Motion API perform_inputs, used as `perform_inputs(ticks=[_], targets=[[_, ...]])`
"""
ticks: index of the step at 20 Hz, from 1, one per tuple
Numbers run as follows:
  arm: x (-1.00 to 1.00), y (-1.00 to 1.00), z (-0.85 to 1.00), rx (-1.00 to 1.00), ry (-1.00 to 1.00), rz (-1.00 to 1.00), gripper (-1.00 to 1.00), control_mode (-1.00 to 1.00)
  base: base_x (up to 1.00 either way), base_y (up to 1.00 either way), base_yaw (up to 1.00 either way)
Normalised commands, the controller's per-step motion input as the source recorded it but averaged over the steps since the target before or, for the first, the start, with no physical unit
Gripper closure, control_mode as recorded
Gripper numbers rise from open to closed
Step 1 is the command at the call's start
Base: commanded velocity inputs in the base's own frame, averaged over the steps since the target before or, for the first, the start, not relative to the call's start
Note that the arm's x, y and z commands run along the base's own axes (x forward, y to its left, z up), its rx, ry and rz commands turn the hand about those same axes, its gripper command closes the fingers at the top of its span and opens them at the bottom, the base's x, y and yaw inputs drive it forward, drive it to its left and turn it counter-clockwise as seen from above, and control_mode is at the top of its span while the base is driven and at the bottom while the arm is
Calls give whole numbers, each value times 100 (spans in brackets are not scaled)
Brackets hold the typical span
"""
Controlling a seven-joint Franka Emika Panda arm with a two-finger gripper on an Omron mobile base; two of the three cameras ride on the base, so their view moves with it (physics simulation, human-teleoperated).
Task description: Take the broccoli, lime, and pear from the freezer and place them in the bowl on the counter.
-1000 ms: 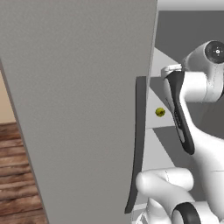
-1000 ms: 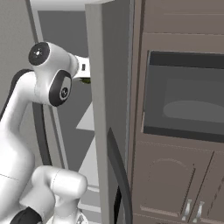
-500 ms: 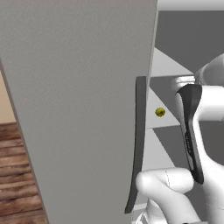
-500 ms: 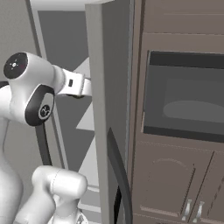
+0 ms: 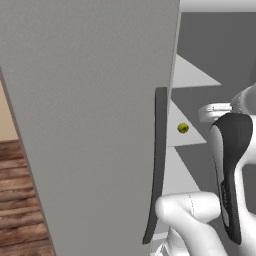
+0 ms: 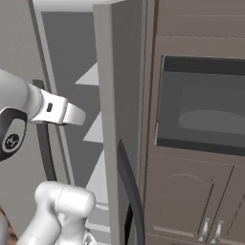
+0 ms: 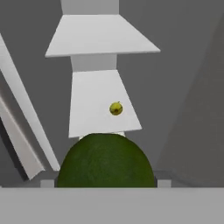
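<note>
filling the near edge of the hand view, a dark green, dimpled round fruit [image 7: 106, 162] is taken to be the lime. it hangs clear of any shelf, right where the fingertips would rise, so it is judged to be clamped in the gripper. the fingers themselves show at both sides of it, and the jaws are reckoned to be spread moderately around its width. it is carried close to the camera because a round fruit is best gripped across its middle.

to the right, the freezer door [image 5: 100, 125] is swung wide, its long dark handle [image 5: 159, 165] at the open edge, so that the arm has room to reach between door and compartment.

beyond the lime, a small yellow-green piece of produce [image 7: 116, 108] is left sitting toward the right of a pale middle shelf [image 7: 94, 109]. whether it is the pear or the broccoli cannot be told at this size. it is also seen past the neighbouring door's edge in the left base view.

farther back, an upper shelf [image 7: 100, 35] is set against the grey rear wall. one fruit is thus judged in hand and bound for the bowl on the counter, with the rest yet to be fetched.
</note>
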Motion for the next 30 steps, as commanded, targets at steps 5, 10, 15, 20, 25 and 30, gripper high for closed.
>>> perform_inputs(ticks=[5,10,15,20,25,30], targets=[[-36,22,0,0,15,1,100,-100,0,0,0],[-33,2,-10,7,6,4,100,-100,0,0,0],[-22,18,-18,2,2,2,100,-100,0,0,0],[-27,6,-22,0,0,0,100,-100,0,0,0],[-6,2,-18,0,1,0,100,100,-5,7,0],[0,0,0,0,0,0,100,100,-67,82,21]])
